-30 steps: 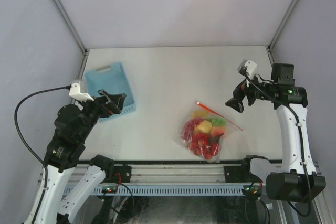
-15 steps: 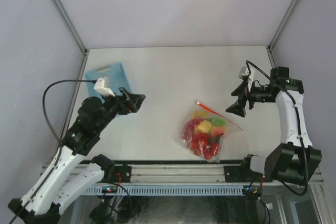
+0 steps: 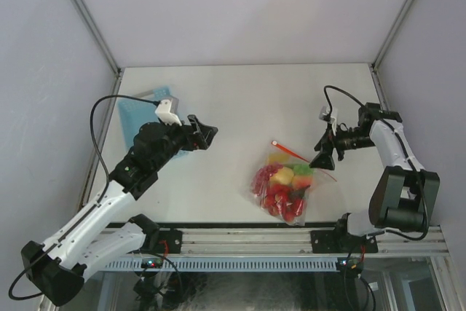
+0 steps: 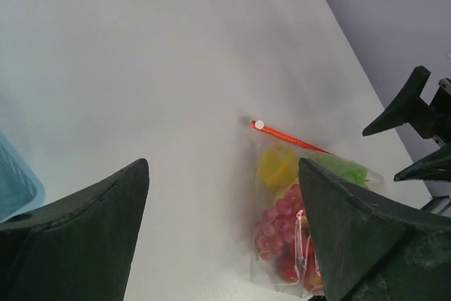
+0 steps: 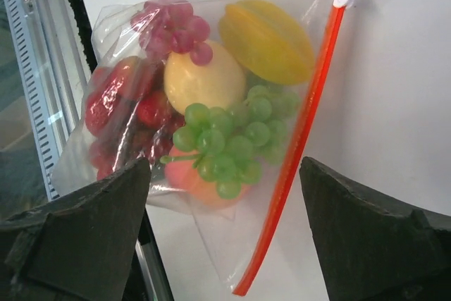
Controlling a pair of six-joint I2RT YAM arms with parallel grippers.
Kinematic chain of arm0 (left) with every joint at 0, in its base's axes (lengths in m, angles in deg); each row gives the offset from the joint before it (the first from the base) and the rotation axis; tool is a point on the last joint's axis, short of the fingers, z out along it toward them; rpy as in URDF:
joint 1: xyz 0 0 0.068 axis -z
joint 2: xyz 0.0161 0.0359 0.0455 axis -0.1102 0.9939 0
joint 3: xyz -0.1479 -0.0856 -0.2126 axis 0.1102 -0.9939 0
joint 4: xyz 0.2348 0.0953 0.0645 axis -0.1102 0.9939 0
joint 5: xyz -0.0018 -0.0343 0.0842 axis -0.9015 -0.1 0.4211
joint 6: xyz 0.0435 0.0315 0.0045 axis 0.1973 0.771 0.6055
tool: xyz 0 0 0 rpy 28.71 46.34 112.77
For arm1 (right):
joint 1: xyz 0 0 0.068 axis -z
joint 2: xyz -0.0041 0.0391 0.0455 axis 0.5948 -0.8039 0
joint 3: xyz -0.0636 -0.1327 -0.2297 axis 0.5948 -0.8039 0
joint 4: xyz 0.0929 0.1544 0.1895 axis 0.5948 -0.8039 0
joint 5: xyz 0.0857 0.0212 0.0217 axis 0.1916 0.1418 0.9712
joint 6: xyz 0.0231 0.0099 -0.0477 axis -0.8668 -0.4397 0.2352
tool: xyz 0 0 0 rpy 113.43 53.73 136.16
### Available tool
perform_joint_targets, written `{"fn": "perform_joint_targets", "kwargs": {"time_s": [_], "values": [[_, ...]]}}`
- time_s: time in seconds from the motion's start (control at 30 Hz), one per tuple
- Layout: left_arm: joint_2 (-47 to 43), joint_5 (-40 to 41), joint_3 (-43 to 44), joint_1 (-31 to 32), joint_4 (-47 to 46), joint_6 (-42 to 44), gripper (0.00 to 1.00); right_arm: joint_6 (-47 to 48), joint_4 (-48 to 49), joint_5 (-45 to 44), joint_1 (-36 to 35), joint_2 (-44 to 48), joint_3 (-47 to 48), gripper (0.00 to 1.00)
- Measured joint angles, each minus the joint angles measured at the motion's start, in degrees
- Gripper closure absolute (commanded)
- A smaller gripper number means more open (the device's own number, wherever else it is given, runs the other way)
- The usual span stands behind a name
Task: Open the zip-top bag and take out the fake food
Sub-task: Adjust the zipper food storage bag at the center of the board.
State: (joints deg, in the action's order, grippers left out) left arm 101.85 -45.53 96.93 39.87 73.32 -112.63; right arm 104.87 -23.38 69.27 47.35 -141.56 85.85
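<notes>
The zip-top bag [image 3: 314, 172] lies flat near the table's front edge, right of centre, with its red-orange zip strip [image 3: 300, 156] along the far right side. Inside is the fake food [image 3: 282, 189]: red grapes, strawberries, a lemon, a yellow piece and green grapes [image 5: 232, 139]. The strip [image 5: 303, 132] looks shut. My right gripper [image 3: 322, 155] is open and empty, above the bag's right corner, with its jaws still well above the strip's end. My left gripper [image 3: 208, 136] is open and empty, well left of the bag [image 4: 303, 216].
A light-blue slotted basket [image 3: 135, 116] stands at the back left, partly hidden by my left arm; its corner shows in the left wrist view [image 4: 14, 181]. The table's front rail [image 3: 240, 227] runs just below the bag. Grey walls enclose the table.
My left gripper has swung right, away from the basket and towards the middle of the table. My right gripper has moved left and down towards the bag's right corner.
</notes>
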Motion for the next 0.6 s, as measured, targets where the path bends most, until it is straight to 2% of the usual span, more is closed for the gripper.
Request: {"fn": "perform_joint_targets", "kwargs": {"time_s": [0.13,0.3,0.43,0.6], "values": [[-0.1,-1.0,-3.1,0.0,-2.3,1.2,0.14,-5.6,3.8,-1.8,-3.5,-4.1,0.0,0.25],[-1.5,-1.6,-7.8,0.4,-2.8,0.8,0.17,-12.5,7.2,-5.2,-7.0,-8.3,0.0,0.27],[-2.6,-2.8,-8.0,1.2,-3.7,-0.3,0.19,-16.3,9.1,-7.2,-10.4,-9.0,0.0,0.42],[-1.1,-3.9,-8.0,2.4,-5.3,-2.5,0.19,-19.6,11.0,-8.1,-13.8,-9.9,-0.2,0.57]]}}
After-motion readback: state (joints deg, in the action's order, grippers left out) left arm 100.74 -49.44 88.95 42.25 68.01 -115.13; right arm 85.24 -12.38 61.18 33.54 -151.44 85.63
